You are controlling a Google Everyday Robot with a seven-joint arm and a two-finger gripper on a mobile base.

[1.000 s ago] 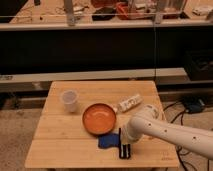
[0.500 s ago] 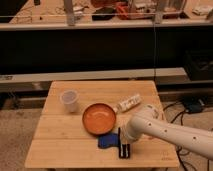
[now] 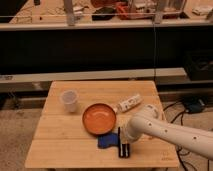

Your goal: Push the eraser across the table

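1. One white arm [image 3: 161,129] is mine, and it reaches in from the right side over the front part of the table [image 3: 60,150].
2. My gripper [image 3: 126,149] is at the end of the arm. It is low down, close to the wood, near the front edge of the table.
3. The gripper is closed all the way, with its fingers pressed together. I see nothing held between them.
4. The eraser [image 3: 119,139] is small, flat and blue. It lies flat on the table near the front edge. One end points left and the other end points right, at my gripper.
5. My gripper is just beside the eraser, on its right side. I cannot tell if the two touch.
6. The small blue eraser [image 3: 106,142] lies flat just left of my gripper, very close to it.
7. The orange bowl sits near the middle of the table, just behind the eraser.
8. A clear cup [image 3: 69,100] stands upright to the left of the bowl, apart from it.
9. A white bottle [image 3: 128,103] lies on its side behind the bowl and to the right, close to the bowl's rim.
10. The table is made of light wooden planks.
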